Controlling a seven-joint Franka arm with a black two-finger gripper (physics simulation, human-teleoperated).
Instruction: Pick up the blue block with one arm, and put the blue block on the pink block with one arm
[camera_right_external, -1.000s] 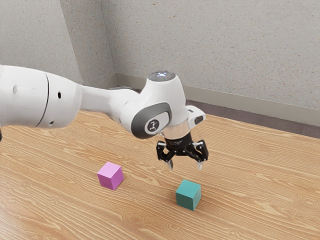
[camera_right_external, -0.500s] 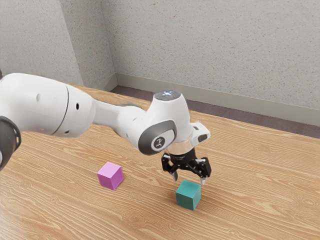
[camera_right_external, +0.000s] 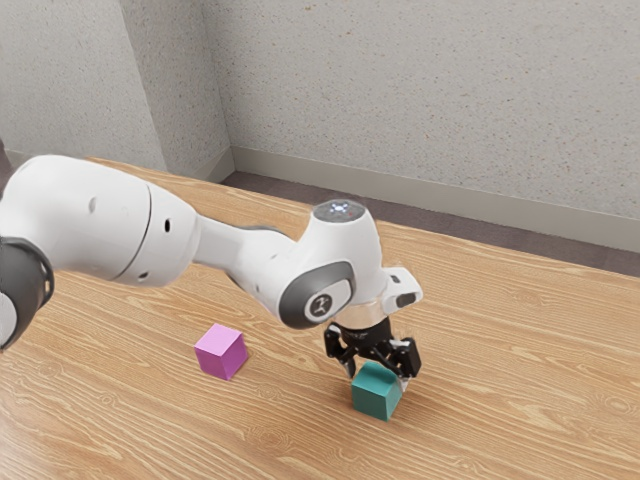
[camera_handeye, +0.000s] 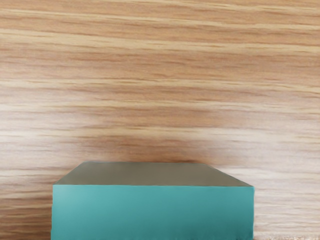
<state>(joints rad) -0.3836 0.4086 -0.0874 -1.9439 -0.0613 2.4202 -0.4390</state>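
Note:
The teal-blue block (camera_right_external: 376, 391) rests on the wooden table (camera_right_external: 520, 340), toward the exterior view's right. My black gripper (camera_right_external: 377, 371) stands open right over it, fingers spread to either side of the block's top, not closed on it. In the wrist view the same block (camera_handeye: 152, 205) sits large just under my hand, flat on the wood. The pink block (camera_right_external: 221, 351) lies on the table, well off toward the exterior view's left of the gripper.
A grey wall with a baseboard (camera_right_external: 480, 200) runs behind the table. A strip of dark floor (camera_right_external: 520, 235) lies between the wall and the table's far edge. My white arm (camera_right_external: 200, 250) reaches in from the exterior view's left.
My hand has come down and slightly toward the exterior view's right, from well above the table to the top of the teal-blue block. Neither block has moved.

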